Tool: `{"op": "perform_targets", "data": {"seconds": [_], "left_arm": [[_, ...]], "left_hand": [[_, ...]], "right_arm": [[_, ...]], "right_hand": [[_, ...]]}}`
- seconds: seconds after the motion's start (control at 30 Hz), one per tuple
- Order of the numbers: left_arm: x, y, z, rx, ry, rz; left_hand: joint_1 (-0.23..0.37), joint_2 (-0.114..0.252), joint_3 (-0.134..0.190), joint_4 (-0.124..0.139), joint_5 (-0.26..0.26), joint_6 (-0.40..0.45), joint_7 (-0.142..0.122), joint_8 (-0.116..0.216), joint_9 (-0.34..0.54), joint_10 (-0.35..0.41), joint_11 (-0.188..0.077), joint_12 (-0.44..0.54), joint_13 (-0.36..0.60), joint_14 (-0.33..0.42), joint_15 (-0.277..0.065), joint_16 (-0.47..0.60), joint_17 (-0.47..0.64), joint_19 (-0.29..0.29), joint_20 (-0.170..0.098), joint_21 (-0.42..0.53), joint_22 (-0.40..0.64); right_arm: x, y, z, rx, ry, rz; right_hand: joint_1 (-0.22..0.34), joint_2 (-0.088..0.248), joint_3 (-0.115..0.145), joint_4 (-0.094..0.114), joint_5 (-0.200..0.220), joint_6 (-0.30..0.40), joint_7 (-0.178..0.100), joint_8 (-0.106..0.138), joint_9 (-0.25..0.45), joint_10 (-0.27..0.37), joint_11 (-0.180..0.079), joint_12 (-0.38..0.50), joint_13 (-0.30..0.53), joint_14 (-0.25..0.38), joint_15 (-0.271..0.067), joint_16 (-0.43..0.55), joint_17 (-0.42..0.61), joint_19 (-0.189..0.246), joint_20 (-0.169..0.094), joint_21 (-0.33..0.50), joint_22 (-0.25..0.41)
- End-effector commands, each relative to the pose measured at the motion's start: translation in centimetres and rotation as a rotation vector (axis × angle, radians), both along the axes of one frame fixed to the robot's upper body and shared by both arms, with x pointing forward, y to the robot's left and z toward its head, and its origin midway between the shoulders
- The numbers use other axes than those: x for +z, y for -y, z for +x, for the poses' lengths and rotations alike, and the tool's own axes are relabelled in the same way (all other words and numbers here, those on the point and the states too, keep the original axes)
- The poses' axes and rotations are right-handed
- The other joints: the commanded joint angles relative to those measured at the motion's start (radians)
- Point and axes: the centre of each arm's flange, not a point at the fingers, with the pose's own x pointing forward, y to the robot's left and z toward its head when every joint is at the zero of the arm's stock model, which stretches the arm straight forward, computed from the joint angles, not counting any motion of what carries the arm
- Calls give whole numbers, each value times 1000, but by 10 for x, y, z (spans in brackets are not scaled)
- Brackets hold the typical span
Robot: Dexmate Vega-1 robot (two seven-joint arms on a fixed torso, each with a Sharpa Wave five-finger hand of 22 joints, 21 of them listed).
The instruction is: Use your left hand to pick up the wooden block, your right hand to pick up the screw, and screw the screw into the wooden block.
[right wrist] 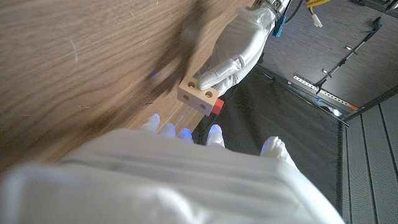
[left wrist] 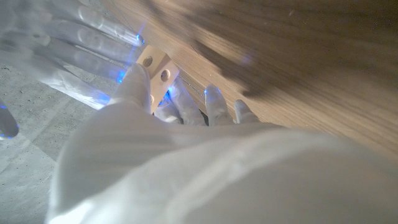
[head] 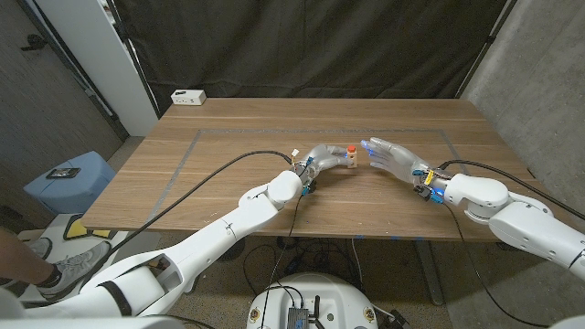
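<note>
My left hand (head: 322, 159) holds a small pale wooden block (head: 351, 159) just above the table's middle. The block (left wrist: 156, 67) has two round holes in one face, and my left fingers (right wrist: 238, 42) grip it from one side. A red piece (head: 351, 147) that looks like the screw's head sits on top of the block, also seen as a red piece (right wrist: 216, 107) at the block's (right wrist: 198, 92) far edge. My right hand (head: 391, 157) is close on the block's right with its fingers (left wrist: 59, 43) spread, holding nothing that I can see.
The wooden table (head: 228, 146) has a thin marked rectangle on it. A white power strip (head: 188, 96) lies at the far left corner. Black cables (head: 228, 164) run along both arms. A blue stool (head: 69, 178) stands left of the table.
</note>
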Motion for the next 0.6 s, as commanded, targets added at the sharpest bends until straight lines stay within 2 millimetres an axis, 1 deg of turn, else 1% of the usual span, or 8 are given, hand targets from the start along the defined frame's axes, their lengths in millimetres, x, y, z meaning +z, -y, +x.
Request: {"op": "perform_targets", "data": {"seconds": [0.03, 0.2, 0.6], "left_arm": [[1, 1, -1, -3, 6, 1], [1, 1, -1, -1, 5, 0], [0, 1, -1, 2, -2, 2]], "left_hand": [[7, 6, 5, 2, 6, 16, 1, 10, 3, 5, -1, 3, 2, 8, -61, 9, 1, 2, 6, 6, 5], [6, 7, 4, 3, 6, 16, 2, 9, 3, 6, -1, 3, 3, 8, -60, 9, 1, 2, 6, 6, 5], [6, 7, 3, 4, 6, 15, 3, 9, 3, 7, -2, 3, 4, 9, -59, 10, 2, 2, 7, 6, 5]], "right_arm": [[1, -5, 11, 27, -8, -7], [1, -7, 14, 39, -14, -8], [1, -13, 17, 62, -20, -18]], "right_hand": [[-6, 4, 0, 5, 9, -23, -3, -3, 2, -212, -7, 0, 3, -205, 1, 3, 1, -4, -1, 4, 6], [-7, 3, -1, 6, 9, -40, -7, -3, 1, -221, -5, -3, 3, -210, 3, 2, 2, -6, 0, 4, 6], [-12, 4, -2, 10, 9, -36, -7, 4, 1, -222, -5, -2, 3, -212, 2, 2, 3, -10, 0, 3, 6]]}}
